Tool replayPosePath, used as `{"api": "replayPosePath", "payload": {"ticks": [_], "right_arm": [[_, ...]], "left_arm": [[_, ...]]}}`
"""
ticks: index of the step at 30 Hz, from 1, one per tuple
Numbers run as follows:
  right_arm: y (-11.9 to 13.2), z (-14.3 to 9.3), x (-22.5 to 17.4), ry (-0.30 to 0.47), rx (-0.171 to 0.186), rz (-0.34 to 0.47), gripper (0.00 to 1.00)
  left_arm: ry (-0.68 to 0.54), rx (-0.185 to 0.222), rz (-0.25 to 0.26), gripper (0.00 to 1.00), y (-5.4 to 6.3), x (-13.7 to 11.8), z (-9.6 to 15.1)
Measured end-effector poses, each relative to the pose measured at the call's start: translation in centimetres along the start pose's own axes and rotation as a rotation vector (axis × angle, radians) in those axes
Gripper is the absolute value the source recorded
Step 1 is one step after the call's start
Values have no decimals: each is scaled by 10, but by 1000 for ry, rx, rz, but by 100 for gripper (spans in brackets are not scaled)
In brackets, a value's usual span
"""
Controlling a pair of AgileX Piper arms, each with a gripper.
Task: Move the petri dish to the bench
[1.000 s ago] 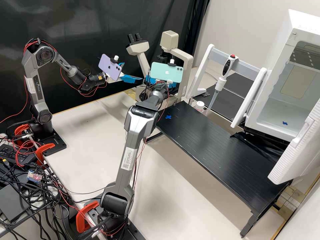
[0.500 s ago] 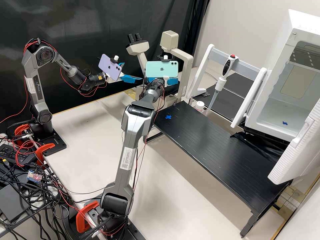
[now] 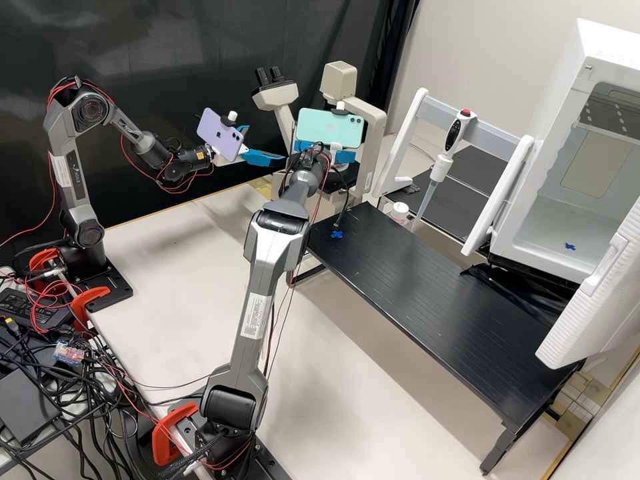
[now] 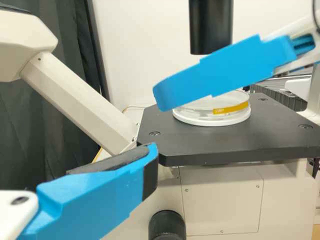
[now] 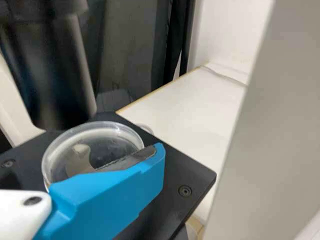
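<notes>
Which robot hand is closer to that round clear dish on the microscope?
Right. The blue-fingered right gripper hangs close by the round clear dish, one finger partly hiding it; the left gripper hangs farther back, short of the flat black stage.

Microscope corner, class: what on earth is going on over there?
The right gripper is open at the petri dish, which rests on the microscope's stage, so it is not yet on the bench. The left gripper, also open and holding nothing, hangs beside the microscope.

Bright light casts soft shadows across the pale table [image 3: 173, 260] and glints on the petri dish [image 5: 102, 145].
</notes>
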Motion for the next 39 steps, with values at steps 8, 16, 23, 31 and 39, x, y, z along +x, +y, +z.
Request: {"api": "replayPosePath", "payload": {"ticks": [8, 16, 23, 31, 39], "right_arm": [[1, 1, 7, -67, -39, -3, 100], [-13, 3, 6, -89, -19, 6, 100], [-23, 4, 3, -48, 28, -21, 100], [-22, 3, 1, -44, 42, -16, 100], [-19, 5, 1, -74, 1, 36, 100]], "left_arm": [[0, 0, 0, 100, 0, 0, 0], [0, 0, 0, 100, 0, 0, 0], [0, 0, 0, 100, 0, 0, 0], [0, 0, 0, 100, 0, 0, 0], [0, 0, 0, 100, 0, 0, 0]]}}
